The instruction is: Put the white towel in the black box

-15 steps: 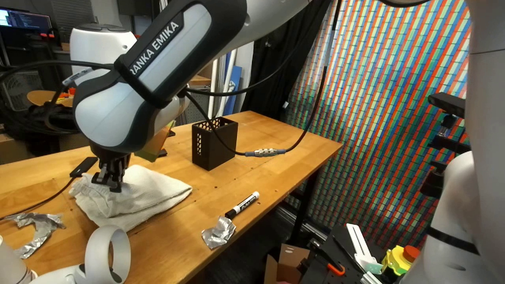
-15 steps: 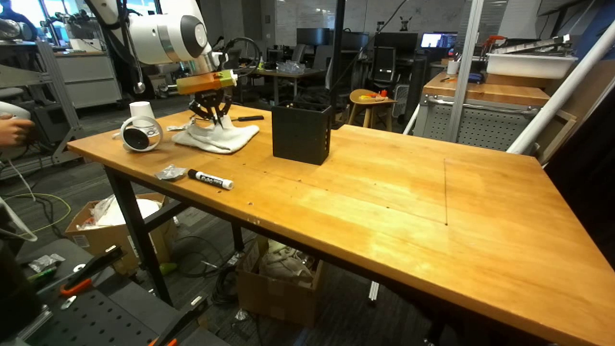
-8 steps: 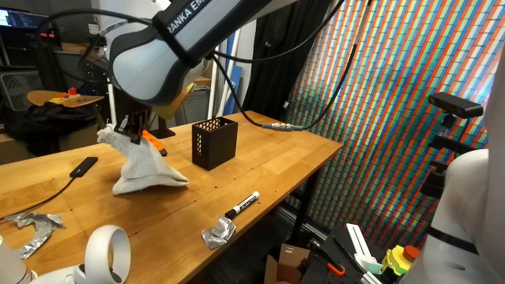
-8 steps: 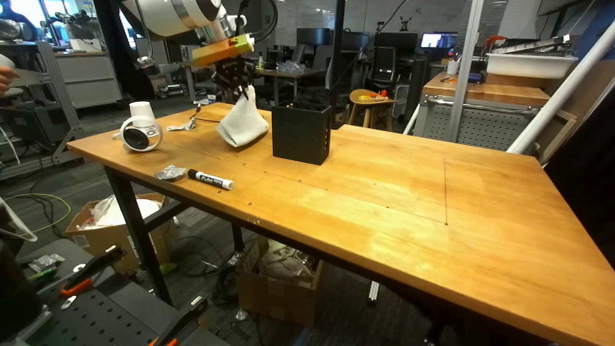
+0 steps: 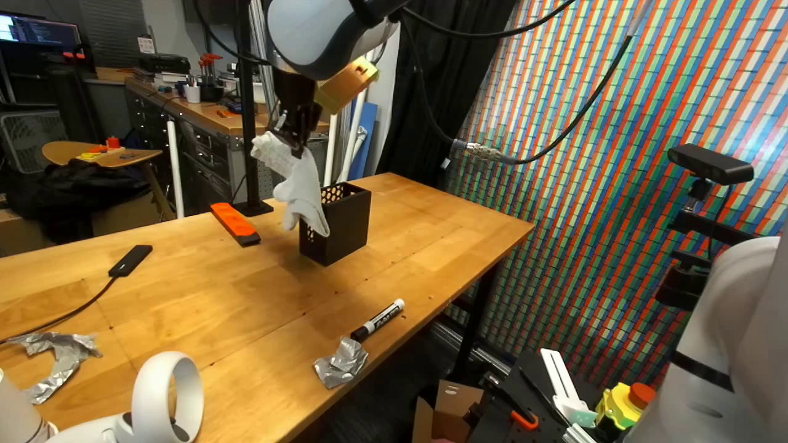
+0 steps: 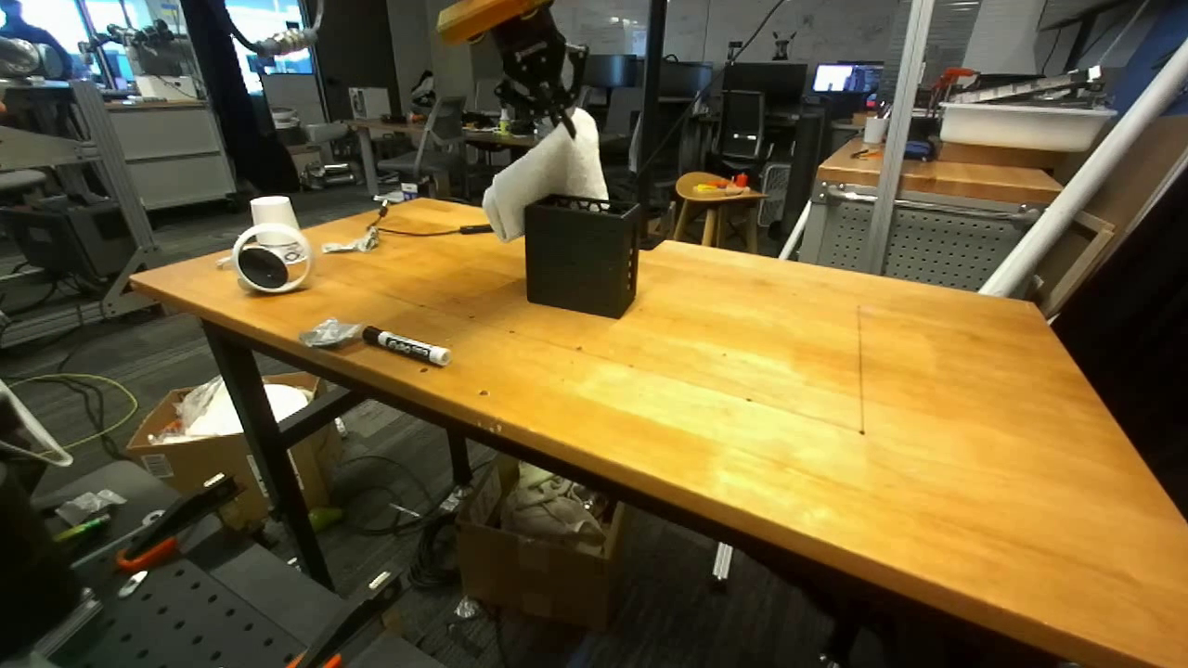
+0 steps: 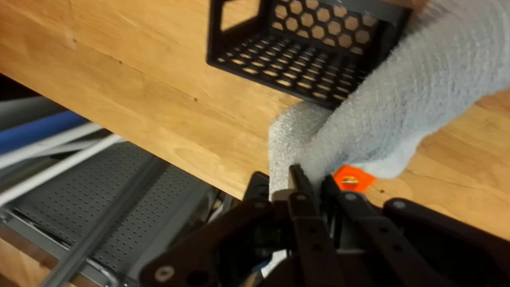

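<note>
The white towel [image 5: 300, 194] hangs folded from my gripper [image 5: 288, 140], clear of the table. The black box [image 5: 345, 224] stands upright on the table with its top open. In an exterior view the towel overlaps the box's mesh side; in an exterior view [image 6: 548, 176] it shows behind and above the box [image 6: 580, 264], with one end hanging beside it. My gripper [image 6: 564, 122] is above the box's rim level. In the wrist view the fingers [image 7: 312, 179] pinch the towel [image 7: 398, 91], which covers one corner of the box [image 7: 370, 11]. Whether towel and box touch, I cannot tell.
An orange object [image 5: 234, 223] and a black pole's foot [image 5: 253, 208] are near the box. A marker [image 5: 378, 320] and crumpled foil [image 5: 341, 363] lie along a table edge. A white ringed controller [image 5: 166, 394] and a black cabled device [image 5: 130, 260] are also on the table.
My gripper has lifted the towel off the table and carried it up and across to the box. The box has not moved.
</note>
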Controlling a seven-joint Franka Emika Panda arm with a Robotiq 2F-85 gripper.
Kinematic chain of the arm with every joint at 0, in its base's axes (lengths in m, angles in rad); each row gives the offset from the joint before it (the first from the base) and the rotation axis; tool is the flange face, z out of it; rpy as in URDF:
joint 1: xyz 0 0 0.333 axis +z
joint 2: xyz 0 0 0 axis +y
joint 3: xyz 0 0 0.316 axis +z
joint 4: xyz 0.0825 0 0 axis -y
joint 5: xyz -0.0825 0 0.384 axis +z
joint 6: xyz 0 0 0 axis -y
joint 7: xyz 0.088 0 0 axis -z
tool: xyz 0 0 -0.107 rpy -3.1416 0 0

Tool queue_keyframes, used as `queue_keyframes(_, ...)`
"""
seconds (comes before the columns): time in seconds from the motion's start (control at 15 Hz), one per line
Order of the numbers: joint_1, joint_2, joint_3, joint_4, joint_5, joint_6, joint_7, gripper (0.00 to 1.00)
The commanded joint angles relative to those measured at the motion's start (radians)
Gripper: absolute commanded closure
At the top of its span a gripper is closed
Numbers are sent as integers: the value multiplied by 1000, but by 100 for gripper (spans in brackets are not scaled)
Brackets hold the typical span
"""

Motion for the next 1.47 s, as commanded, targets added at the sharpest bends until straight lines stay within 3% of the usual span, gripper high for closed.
queue_keyframes(0.0, -57, 9, -19, 66, 9, -102, 15, 91)
queue_keyframes(0.33, -91, 42, -20, 65, 7, -156, 10, 91)
queue_keyframes(1.4, -81, 155, 2, 1, 99, -174, 4, 90)
